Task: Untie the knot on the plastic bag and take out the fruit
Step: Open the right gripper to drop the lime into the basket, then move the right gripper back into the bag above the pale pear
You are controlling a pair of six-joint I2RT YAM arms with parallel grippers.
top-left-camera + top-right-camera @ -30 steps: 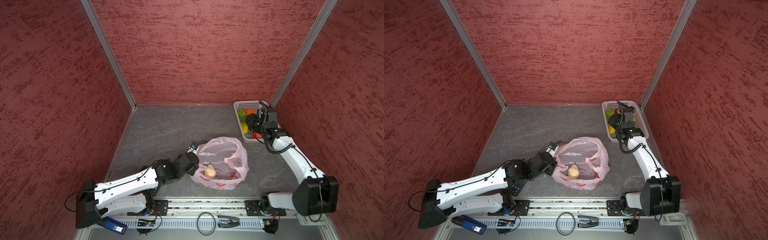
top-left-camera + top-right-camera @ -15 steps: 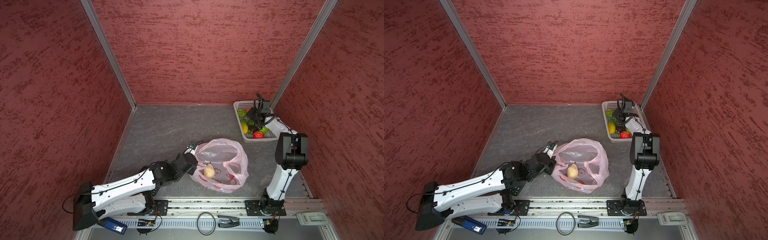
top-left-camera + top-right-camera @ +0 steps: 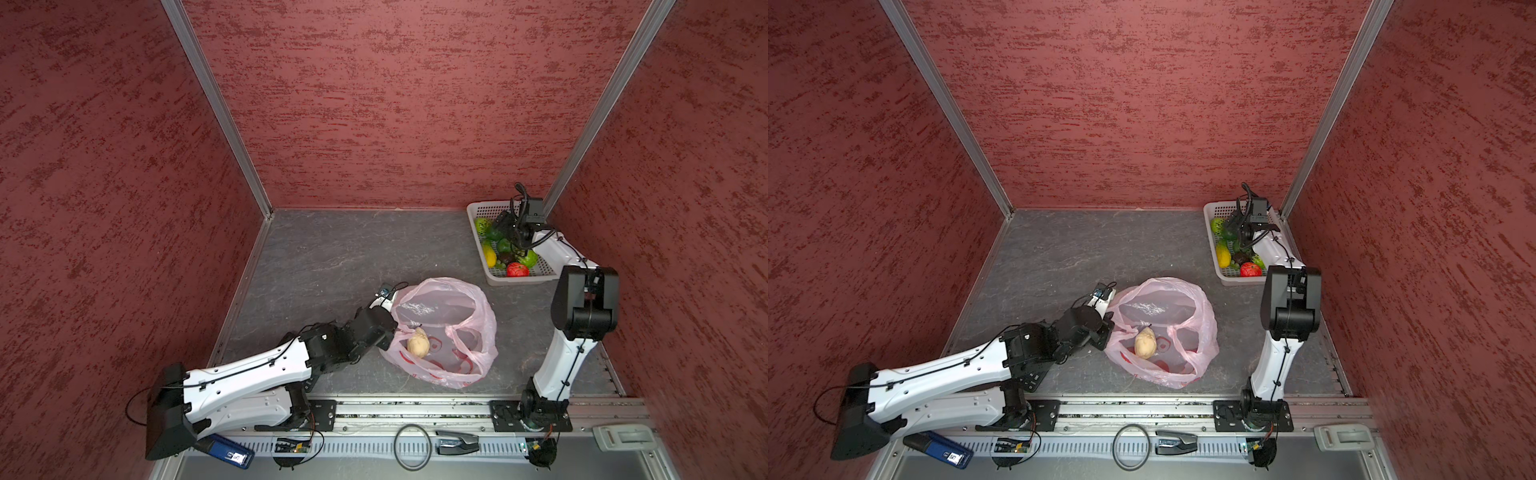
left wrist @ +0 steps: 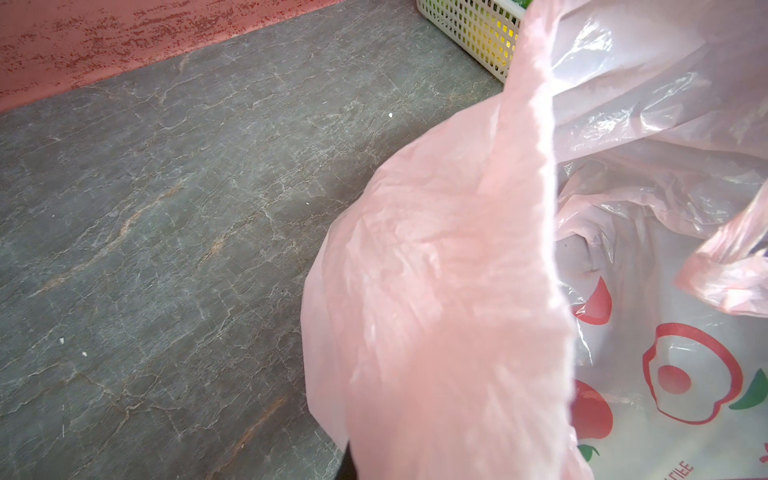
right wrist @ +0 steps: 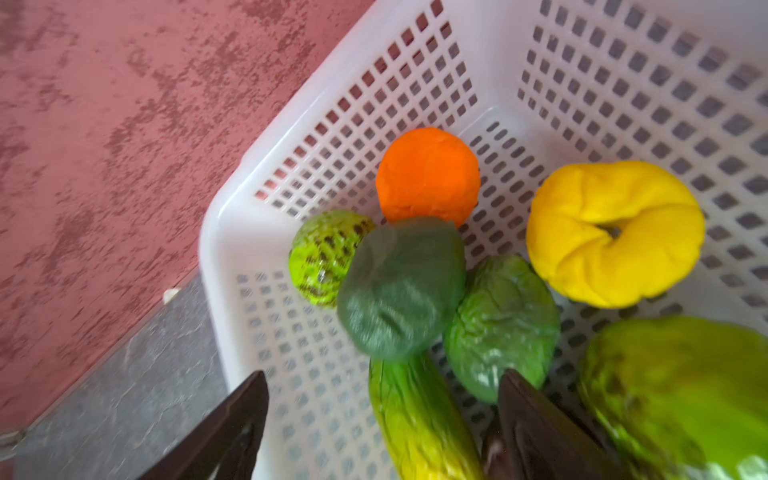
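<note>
1. Pink plastic bag: front centre of the bench, mouth gaping.
2. One beige fruit: lies inside the bag.
3. Left fingers: closed on the film of the bag's left rim.
4. Right fingers: spread wide, empty, above the basket in the back right corner.
5. Basket contents: green, yellow, orange and red pieces; a dark green piece shows blurred.

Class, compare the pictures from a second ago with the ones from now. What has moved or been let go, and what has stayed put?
The right arm's elbow swung up and the right end effector shifted toward the far end of the basket. Its jaws opened wider, and a dark green fruit, blurred, seems just released into the basket. The left end effector stayed shut on the bag, and the beige fruit stayed inside.
</note>
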